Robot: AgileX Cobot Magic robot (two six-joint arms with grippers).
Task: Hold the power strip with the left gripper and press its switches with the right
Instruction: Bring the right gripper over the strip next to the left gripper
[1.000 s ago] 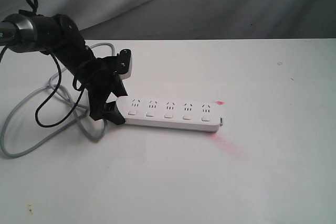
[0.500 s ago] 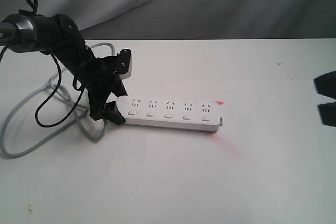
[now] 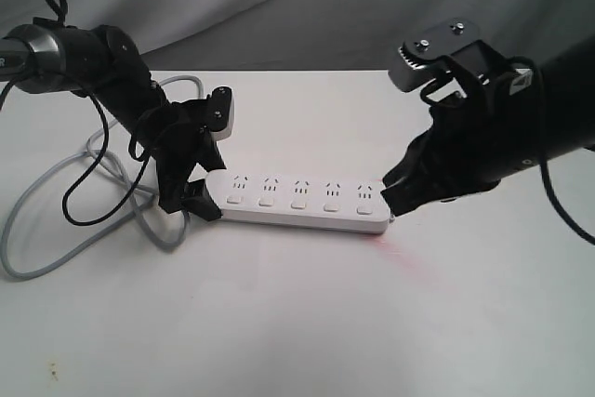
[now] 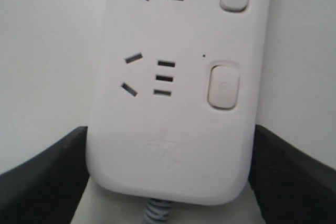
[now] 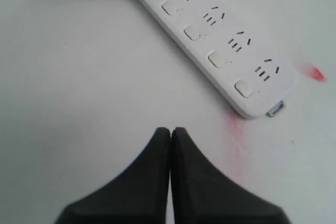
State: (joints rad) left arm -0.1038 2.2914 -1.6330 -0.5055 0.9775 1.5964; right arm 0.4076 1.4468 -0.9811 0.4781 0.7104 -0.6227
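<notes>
**Gripping the power strip at one end, closed and waiting near the other**

Shows the power strip lying flat on a white surface, a little left of centre in the exterior view, long side running left to right. Carries five socket sets in a row, with the switches in a line along the nearer edge, one under each set. Trails a grey cord from the left end in loose loops across the surface.

At that cord end, clamped by the left end effector: spread wide, one black finger against each long side of the rounded end. Seen close up in the left wrist view as dark fingers flanking the white body.

On the right, reaching in on a thick black arm, the right end effector: fully closed, fingers pressed together to a single point, holding nothing. In the exterior view, tip just beside the strip's right end. In the right wrist view, a gap of bare surface between tip and strip. Not on any switch.

Beside the right end, a faint red smear on the surface.
</notes>
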